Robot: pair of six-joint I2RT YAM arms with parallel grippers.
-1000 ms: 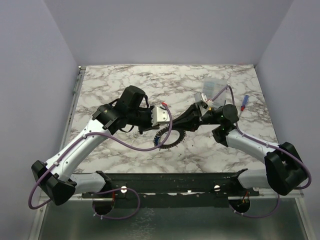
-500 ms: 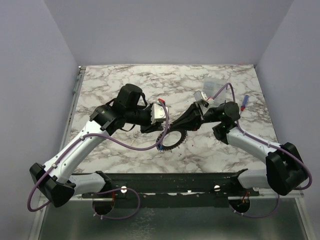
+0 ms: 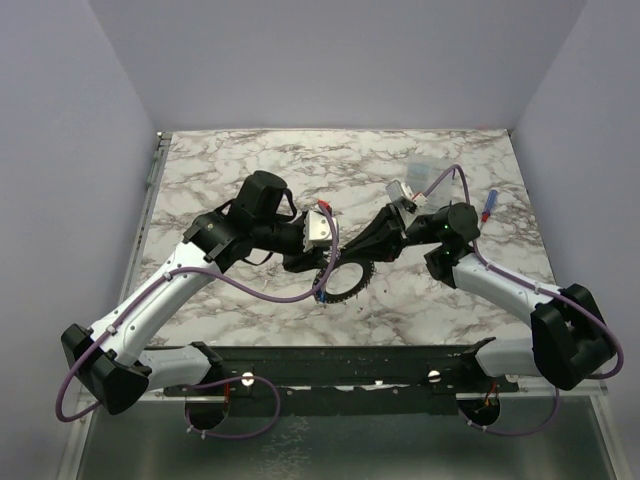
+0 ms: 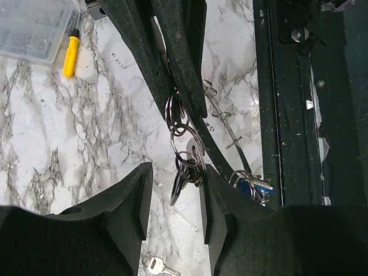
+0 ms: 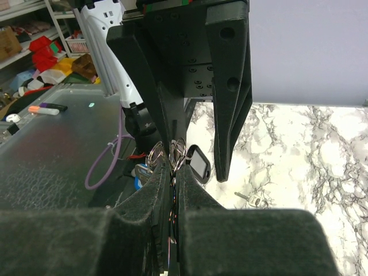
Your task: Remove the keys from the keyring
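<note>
The keyring (image 3: 347, 288) hangs on edge well above the marble at the middle. My right gripper (image 3: 354, 262) is shut on its rim; in the right wrist view its jaws (image 5: 174, 169) pinch the rim beside small split rings (image 5: 174, 150). A black-headed key (image 5: 199, 163) and a blue-headed key (image 5: 140, 173) dangle from these. My left gripper (image 3: 320, 266) is open. In the left wrist view its fingers (image 4: 177, 172) straddle the hanging black key bunch (image 4: 179, 183), which lies against the right finger. The ring's thin edge (image 4: 226, 127) and the blue key (image 4: 252, 187) show there.
A loose silver key (image 4: 158, 266) lies on the marble under my left gripper; it also shows in the right wrist view (image 5: 248, 199). A yellow-handled tool (image 4: 70, 53) lies by a clear compartment box (image 4: 31, 26). The black base rail (image 4: 293, 103) runs along the near edge.
My left gripper has edged slightly toward the keyring and the right gripper has stayed put. The right gripper's hold on the ring is unchanged.
</note>
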